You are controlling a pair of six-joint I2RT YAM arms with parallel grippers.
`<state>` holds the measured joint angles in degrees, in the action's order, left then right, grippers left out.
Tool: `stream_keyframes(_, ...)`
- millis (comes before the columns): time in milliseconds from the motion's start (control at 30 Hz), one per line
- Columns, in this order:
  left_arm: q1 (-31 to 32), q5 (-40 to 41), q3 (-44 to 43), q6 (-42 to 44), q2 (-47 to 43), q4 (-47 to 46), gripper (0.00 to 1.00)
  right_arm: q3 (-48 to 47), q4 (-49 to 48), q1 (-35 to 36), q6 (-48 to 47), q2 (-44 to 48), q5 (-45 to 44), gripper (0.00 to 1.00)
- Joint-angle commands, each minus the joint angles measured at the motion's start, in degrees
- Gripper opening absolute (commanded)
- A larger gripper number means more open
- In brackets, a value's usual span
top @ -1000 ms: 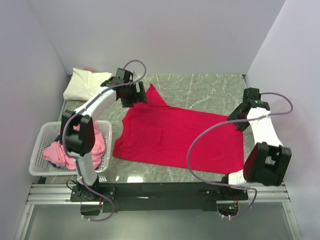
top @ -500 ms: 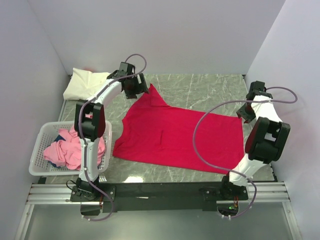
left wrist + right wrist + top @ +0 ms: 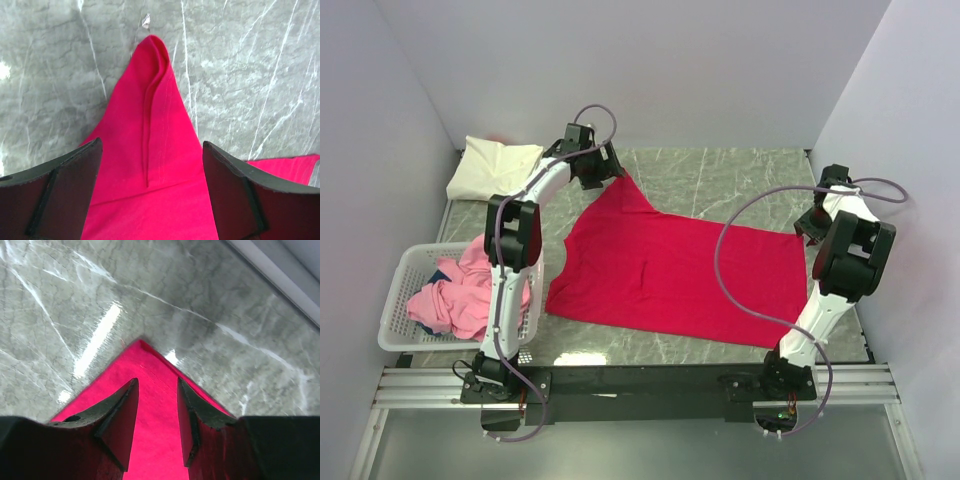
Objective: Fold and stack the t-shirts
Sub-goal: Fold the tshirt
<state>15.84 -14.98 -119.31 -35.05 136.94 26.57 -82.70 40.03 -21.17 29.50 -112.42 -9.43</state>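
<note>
My left pincer (image 3: 151, 145) gapes empty astride a sleeve of the crimson red cloth t-shirt (image 3: 670, 270) spread on the grey marble table (image 3: 740, 175). My right pincer (image 3: 157, 381), narrowly parted, holds nothing. Shallow pinches may slip.

Basket (image 3: 392, 305) on marble table (image 3: 740, 180)
White lattice basket at the grey table's edge, well to the left of the left gripper (image 3: 616, 174) and nearer me.

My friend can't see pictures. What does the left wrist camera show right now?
A pointy corner of the red t-shirt lies on the grey marble table, with a crease running down it. The left gripper is wide open, one black finger at each bottom side.
</note>
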Motion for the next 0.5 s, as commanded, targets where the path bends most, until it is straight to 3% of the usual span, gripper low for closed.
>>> stream_keyframes(0, -0.1, -2.1, -2.6, -0.8, 0.2, -4.3, 0.87, -2.8, -2.7, -0.3, -0.1, -0.3, 0.6, 0.44)
stream_keyframes(467, -0.3, -0.5, -3.2, -3.0, 2.5, -8.2, 0.87, -2.1, -4.3, -0.8, -1.4, -4.9, 1.3, 0.4)
